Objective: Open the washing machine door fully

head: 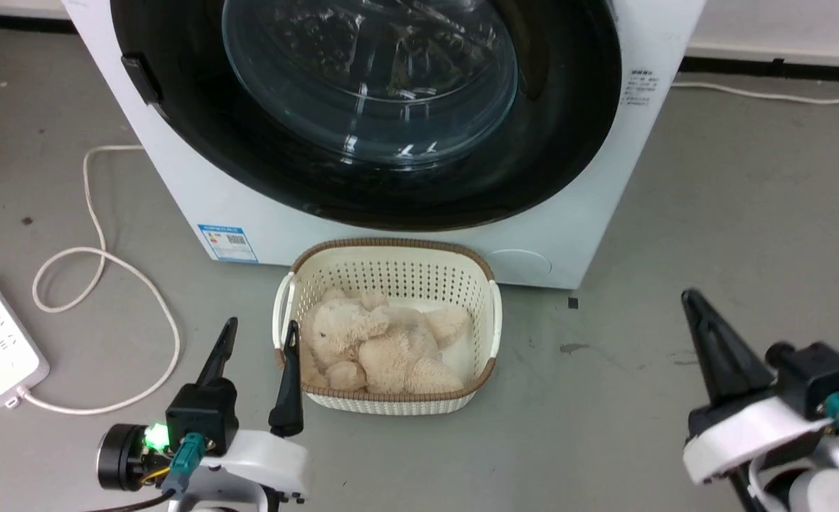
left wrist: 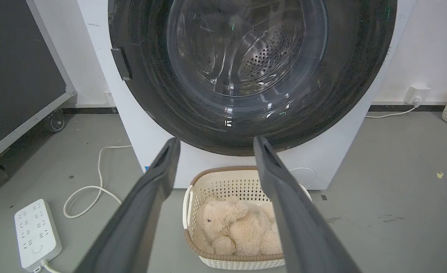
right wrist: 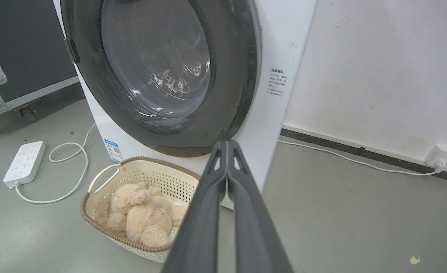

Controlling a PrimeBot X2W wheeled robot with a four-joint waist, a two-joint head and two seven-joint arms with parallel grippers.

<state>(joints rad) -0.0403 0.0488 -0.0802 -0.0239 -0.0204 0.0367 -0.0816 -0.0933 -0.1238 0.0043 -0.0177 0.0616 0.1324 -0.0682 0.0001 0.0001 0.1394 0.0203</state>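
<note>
Two end effectors hang low, both clear of the washing machine door [head: 569, 142], which sits shut and flush in the washing machine [head: 178, 178] behind the basket [head: 391, 244]. Just left of the basket, the left end effector [head: 262, 326] is spread and empty, so it looks best placed to rise to the dark latch tab [head: 142, 78] up-left of the basket, hook it, and pull along an arc. Well right of the basket, the right end effector [head: 691, 299] is pinched shut on nothing.

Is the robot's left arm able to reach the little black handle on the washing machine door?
Probably yes. The left gripper is open, and nothing stands between it and the handle on the washing machine door; the basket sits off to its side.
</note>
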